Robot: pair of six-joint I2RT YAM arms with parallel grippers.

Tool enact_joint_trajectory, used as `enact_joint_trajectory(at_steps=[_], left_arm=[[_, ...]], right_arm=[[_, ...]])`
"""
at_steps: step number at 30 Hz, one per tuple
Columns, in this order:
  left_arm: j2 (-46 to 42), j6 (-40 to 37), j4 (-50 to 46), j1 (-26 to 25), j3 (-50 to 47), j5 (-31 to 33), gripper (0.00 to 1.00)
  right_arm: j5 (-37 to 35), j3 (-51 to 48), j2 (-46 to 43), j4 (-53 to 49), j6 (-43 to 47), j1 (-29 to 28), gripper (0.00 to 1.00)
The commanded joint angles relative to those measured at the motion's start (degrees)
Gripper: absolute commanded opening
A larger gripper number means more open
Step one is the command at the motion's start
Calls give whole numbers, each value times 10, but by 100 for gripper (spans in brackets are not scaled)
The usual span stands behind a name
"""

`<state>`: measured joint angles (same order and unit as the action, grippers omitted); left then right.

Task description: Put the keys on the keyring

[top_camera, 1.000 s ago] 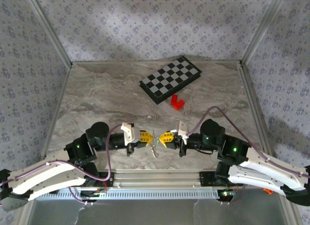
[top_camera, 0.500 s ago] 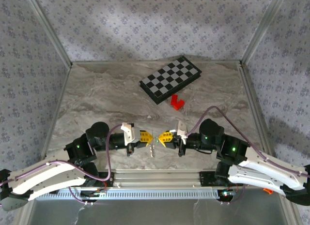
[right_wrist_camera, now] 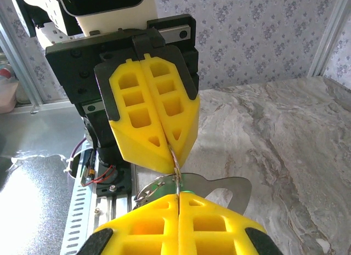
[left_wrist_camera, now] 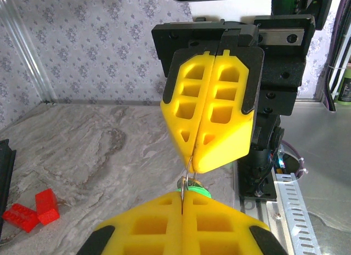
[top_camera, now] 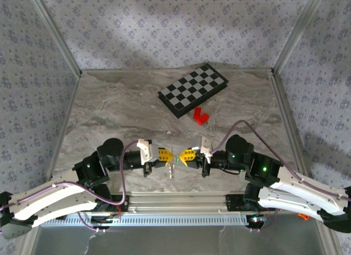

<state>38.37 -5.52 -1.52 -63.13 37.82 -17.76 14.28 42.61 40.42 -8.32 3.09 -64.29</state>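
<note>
lying well beyond the keys (right_wrist_camera: pixel 222 188), red block (top_camera: pixel 201 116) beside checkered board (top_camera: pixel 193 89).

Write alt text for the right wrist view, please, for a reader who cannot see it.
Two shut yellow grippers meet tip to tip, the right gripper below and the left gripper above, both seemingly pinching the thin wire of the keyring. The silvery key juts right over the marble table.
</note>
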Motion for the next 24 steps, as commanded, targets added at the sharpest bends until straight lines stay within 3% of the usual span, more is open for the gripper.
enact_joint_trajectory(at_steps=[1, 24], left_arm=[[-4, -7, 13, -2, 13, -9, 0], [-1, -7, 14, -1, 15, -10, 0]], right_arm=[[-13, 6, -12, 9, 10, -3, 0], [1, 5, 3, 23, 10, -3, 0]])
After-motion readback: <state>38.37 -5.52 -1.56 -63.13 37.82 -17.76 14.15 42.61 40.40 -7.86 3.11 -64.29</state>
